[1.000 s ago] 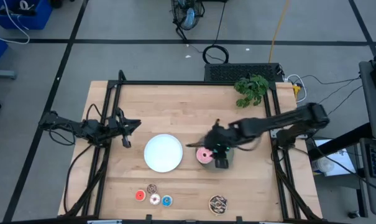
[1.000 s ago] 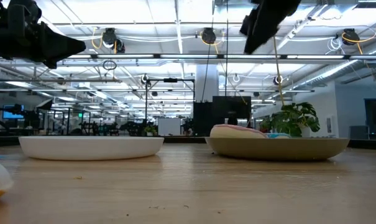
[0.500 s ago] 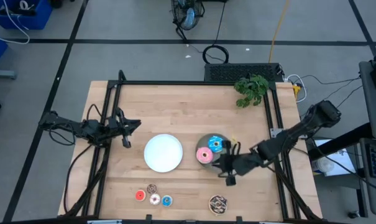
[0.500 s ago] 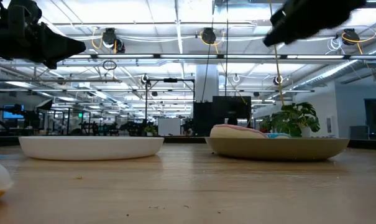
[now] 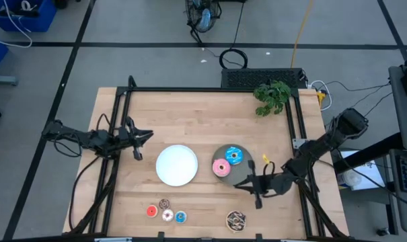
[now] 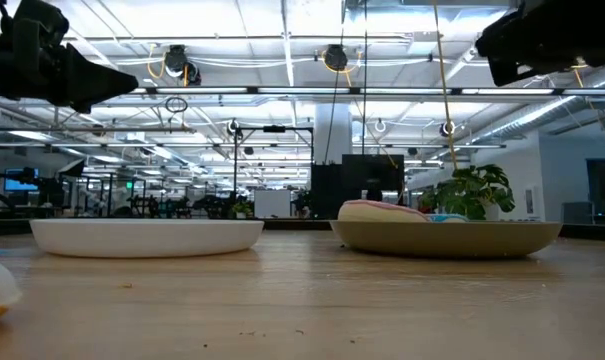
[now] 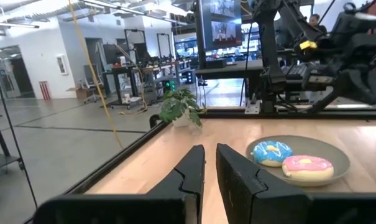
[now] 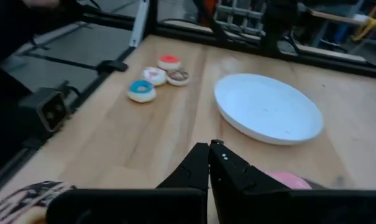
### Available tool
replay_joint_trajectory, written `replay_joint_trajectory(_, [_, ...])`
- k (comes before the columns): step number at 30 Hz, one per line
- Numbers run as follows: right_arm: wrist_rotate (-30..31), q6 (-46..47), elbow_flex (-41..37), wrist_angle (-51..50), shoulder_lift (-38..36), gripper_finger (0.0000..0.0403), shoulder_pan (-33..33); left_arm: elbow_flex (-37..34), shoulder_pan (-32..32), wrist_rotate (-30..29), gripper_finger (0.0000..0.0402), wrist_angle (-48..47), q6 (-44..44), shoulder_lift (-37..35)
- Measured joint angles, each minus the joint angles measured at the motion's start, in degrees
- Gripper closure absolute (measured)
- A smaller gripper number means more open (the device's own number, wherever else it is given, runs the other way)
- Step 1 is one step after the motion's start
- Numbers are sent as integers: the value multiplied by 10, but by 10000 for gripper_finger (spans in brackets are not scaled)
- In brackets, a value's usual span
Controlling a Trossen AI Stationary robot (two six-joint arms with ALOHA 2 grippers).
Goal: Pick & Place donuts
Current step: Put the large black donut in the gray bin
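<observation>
So far we count two of seven placed: the pink donut (image 5: 221, 168) and blue donut (image 5: 235, 156) lie on the grey plate (image 5: 245, 174). Left to move, we judge: sprinkled brown donut (image 5: 235, 219) and four tiny donuts (image 5: 166, 210), all at the bench's near edge. White plate (image 5: 176, 165) holds nothing. Right gripper (image 5: 251, 187) hangs just off the grey plate, fingers closed, nothing held; left gripper (image 5: 141, 136) waits near the left edge, slightly open. Potted plant (image 5: 272, 97) sits clear at the far edge.

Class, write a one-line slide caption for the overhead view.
Pink donut and blue donut sit on the grey plate; white plate bare; right hand hovers nearby.
</observation>
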Motion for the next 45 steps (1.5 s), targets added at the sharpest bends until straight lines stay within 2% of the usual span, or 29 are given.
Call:
replay_joint_trajectory(11, [0, -33, 0, 3, 0, 399, -2, 0, 0, 0, 353, -2, -42, 0])
replay_joint_trajectory(20, [-1, -43, 0, 5, 0, 399, -3, 0, 0, -5, 353, -4, -34, 0])
replay_joint_trajectory(27, [-108, -73, 0, 24, 7, 399, -1, 0, 0, -5, 353, -7, -30, 0])
replay_joint_trajectory(35, [-104, -75, -1, 62, 22, 399, -8, 0, 0, -5, 353, -6, -34, 0])
replay_joint_trajectory(41, [-104, -138, -1, 96, 51, 399, -11, 0, 0, -5, 353, -5, -41, 0])
replay_joint_trajectory(45, [-106, -129, -1, 145, 63, 399, -13, 0, 0, -5, 353, -5, -56, 0])
